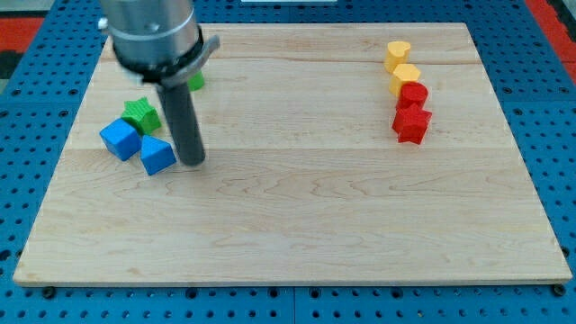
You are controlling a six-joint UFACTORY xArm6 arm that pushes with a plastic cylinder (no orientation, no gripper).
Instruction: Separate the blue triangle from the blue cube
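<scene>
Nearest the camera, the blue triangular plastic block sits just left of my tip, a bare rod holding nothing. Beyond that block, toward the view's left, the blue plastic cube touches it or nearly so, so I judge separation not yet done. Above the triangle lies a green star-shaped block. The rod stands upright on the wooden board.

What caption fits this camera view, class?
My tip sits right of the blue triangle, which touches the blue cube.
</scene>
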